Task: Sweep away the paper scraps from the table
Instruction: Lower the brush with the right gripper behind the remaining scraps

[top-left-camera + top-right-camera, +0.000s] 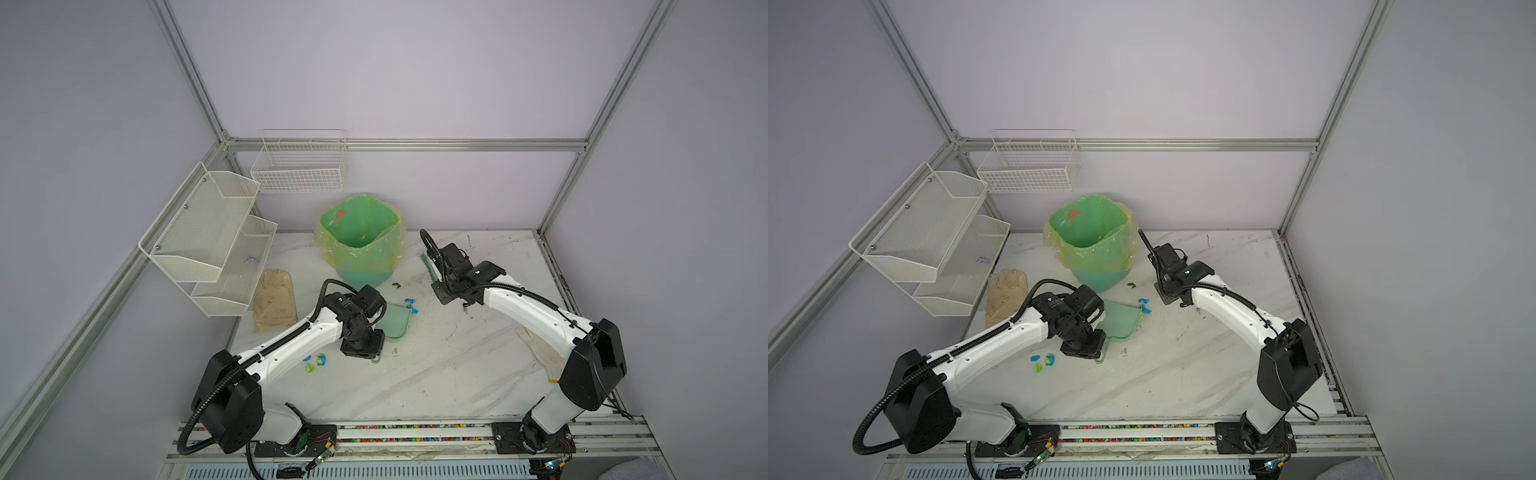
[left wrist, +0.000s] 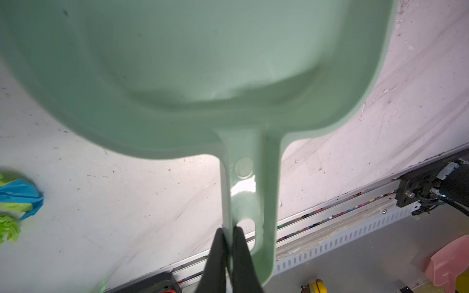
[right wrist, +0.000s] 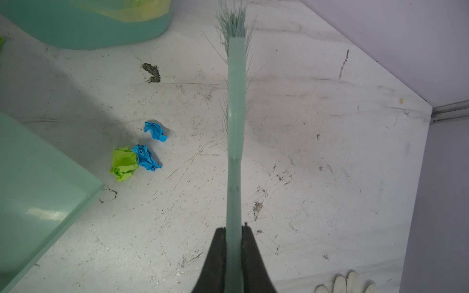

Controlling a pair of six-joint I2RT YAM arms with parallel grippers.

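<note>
My left gripper [image 2: 229,229] is shut on the handle of a pale green dustpan [image 2: 203,63], whose pan is held above the white marbled table [image 1: 457,374] in both top views [image 1: 397,322] [image 1: 1121,320]. My right gripper [image 3: 234,229] is shut on the handle of a pale green brush [image 3: 236,126], held above the table right of the bin [image 1: 428,266]. Three paper scraps, two blue [image 3: 154,130] [image 3: 146,157] and one lime [image 3: 124,163], lie at the dustpan's far right corner [image 1: 411,304] [image 1: 1144,305]. More blue and lime scraps [image 1: 316,362] [image 1: 1044,360] [image 2: 17,200] lie beside the left arm.
A bin with a green liner [image 1: 360,241] stands behind the dustpan. A dark speck [image 3: 152,72] lies next to it. A beige glove [image 1: 274,299] lies at the left, a white glove [image 1: 538,349] under the right arm. Mesh shelves [image 1: 208,241] hang at the left wall.
</note>
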